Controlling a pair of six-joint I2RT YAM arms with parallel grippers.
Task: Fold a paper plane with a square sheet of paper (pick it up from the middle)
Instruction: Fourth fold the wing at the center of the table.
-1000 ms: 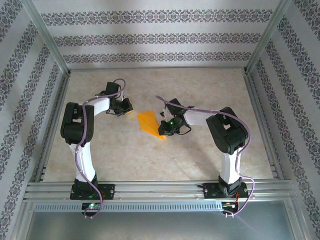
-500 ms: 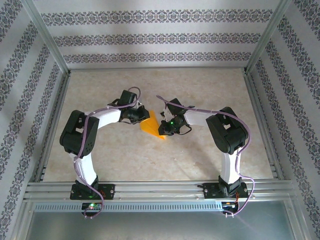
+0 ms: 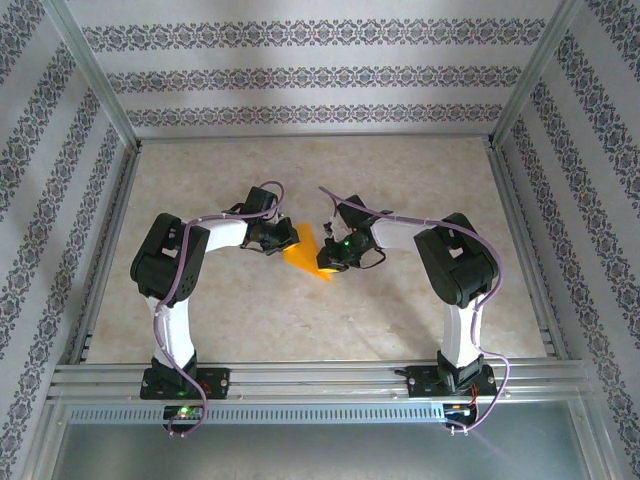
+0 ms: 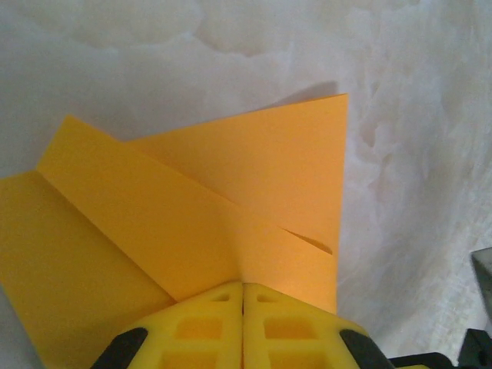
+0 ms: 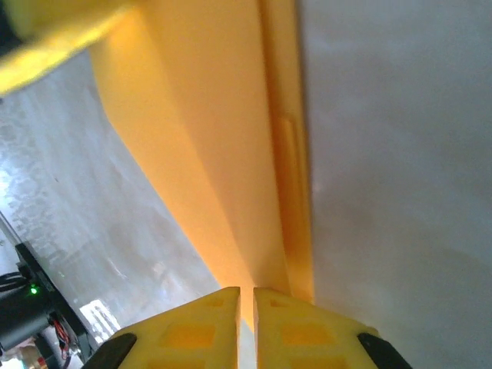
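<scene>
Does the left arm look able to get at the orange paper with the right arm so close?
Probably yes: the left gripper, shut, touches the orange paper from its own side; the right gripper is at the opposite end, out of its way.

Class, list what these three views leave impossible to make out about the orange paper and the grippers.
Top external: orange paper too small to read creases; left gripper and right gripper cover its sides.
Left wrist: paper's lower left cut off by the frame; fingers hide whether they pinch it.
Right wrist: paper blurred, far end cut off by top edge.
</scene>
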